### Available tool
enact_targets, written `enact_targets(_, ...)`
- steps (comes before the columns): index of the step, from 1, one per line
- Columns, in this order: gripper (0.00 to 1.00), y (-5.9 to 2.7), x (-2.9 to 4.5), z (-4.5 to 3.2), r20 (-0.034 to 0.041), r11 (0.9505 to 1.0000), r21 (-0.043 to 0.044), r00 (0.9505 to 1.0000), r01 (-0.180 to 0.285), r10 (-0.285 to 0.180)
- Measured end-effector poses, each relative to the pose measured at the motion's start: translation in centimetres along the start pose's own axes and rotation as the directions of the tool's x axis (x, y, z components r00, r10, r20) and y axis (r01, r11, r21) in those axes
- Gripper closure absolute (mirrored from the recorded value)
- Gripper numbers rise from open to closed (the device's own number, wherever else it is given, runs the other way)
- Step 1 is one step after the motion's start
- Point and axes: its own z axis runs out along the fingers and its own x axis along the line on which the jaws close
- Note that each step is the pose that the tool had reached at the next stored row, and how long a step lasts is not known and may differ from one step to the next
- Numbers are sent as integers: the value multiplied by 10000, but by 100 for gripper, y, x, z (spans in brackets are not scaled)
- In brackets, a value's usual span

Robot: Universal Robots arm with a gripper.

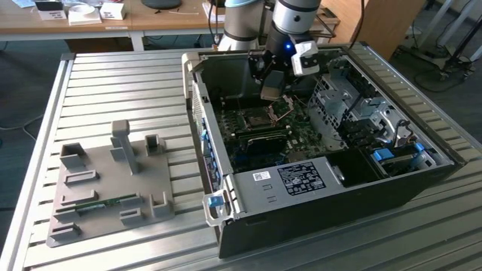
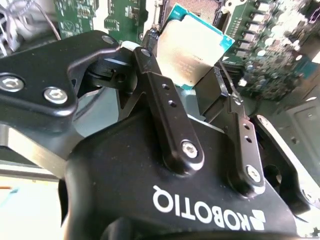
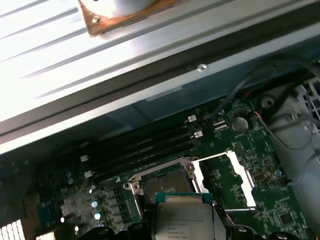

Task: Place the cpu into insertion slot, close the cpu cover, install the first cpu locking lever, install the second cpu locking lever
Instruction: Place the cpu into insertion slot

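1. The arm's black two-finger gripper [image 2: 182, 66] is down inside the open black desktop computer case [image 1: 339, 217]. The case lies on a slatted aluminium table [image 1: 113, 84].
2. The fingers [image 2: 162, 95] are clamped on opposite edges of the cpu [image 2: 192, 45], a small flat square chip with a silvery-grey metal top and a teal-green border. The chip is tilted in the grip.
3. The chip is held over the green motherboard [image 3: 280, 212] and is not seated. In the first wrist view it [image 3: 185, 220] sits just beside the insertion slot [image 3: 162, 184], a square dark socket with a silvery rim.
4. The socket is uncovered. The cpu cover [image 3: 246, 176], a thin silvery frame plate with a square window, is swung open to the side of the socket.
5. Long narrow black memory slots [image 3: 140, 150] run alongside the socket on the side away from the chip.
6. In the exterior view, a grey plastic fixture plate [image 1: 105, 186] with upright holders lies on the table, well apart from the case, to the exterior view's left.
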Motion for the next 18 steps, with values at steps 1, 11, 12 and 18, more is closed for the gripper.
enact_targets(1,46,0,0,2,22,9998,-3,9998,-194,194)
enact_targets(11,46,-2,0,20,220,9801,-57,9799,-1983,1984)
enact_targets(12,46,-3,0,20,236,9771,-62,9768,-2128,2129)
enact_targets(18,46,-2,0,21,240,9763,-65,9760,-2163,2164)
